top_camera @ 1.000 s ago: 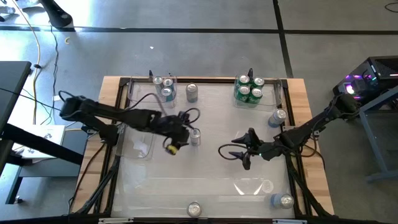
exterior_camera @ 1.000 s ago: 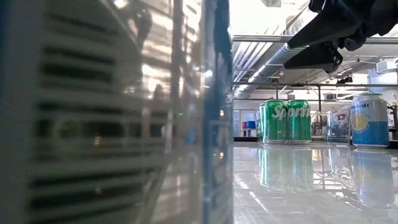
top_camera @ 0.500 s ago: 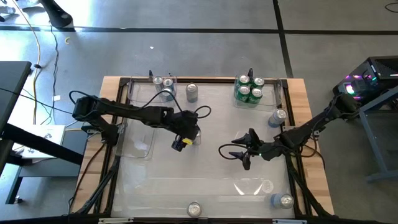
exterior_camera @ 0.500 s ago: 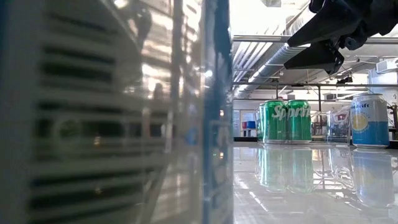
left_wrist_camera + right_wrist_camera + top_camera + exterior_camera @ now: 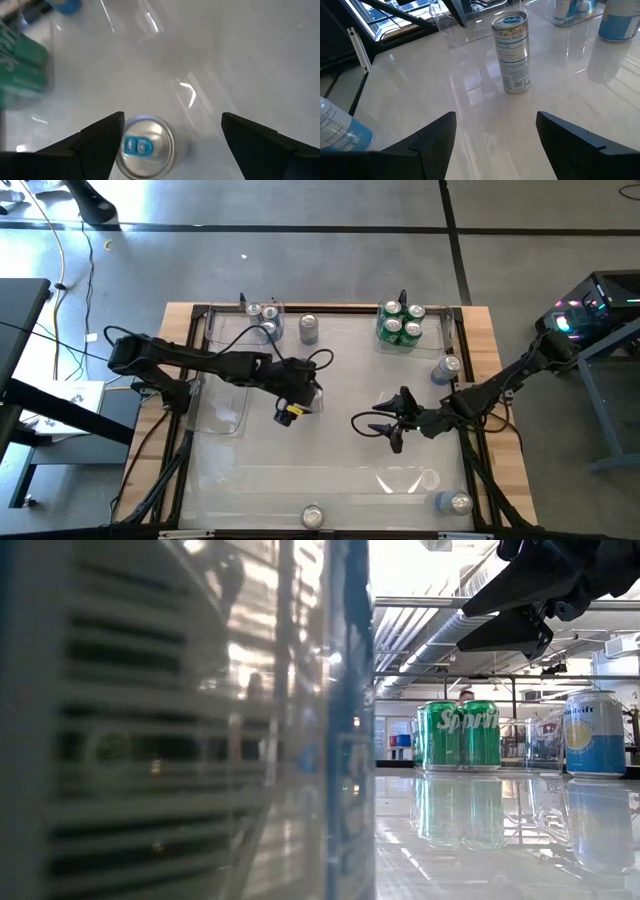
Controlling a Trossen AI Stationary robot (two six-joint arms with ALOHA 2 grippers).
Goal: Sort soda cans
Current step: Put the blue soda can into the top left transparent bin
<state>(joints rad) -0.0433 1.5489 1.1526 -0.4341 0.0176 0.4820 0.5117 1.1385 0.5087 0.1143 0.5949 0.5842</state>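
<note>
The left gripper [image 5: 296, 402], fingers spread, hides most of 1 silver can [image 5: 145, 152]; the right gripper [image 5: 383, 428] waits, released.

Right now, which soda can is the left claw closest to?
The lone silver can mid-table, directly under the open left gripper, just off its fingers. Every other can stands at the table's edges or in the trays.

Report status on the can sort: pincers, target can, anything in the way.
Left pincer open, poised above upright silver-topped metal can, no grip. Right pincer open, empty, mid-table. Four green cylindrical cans grouped at far right. Nothing in the way.
</note>
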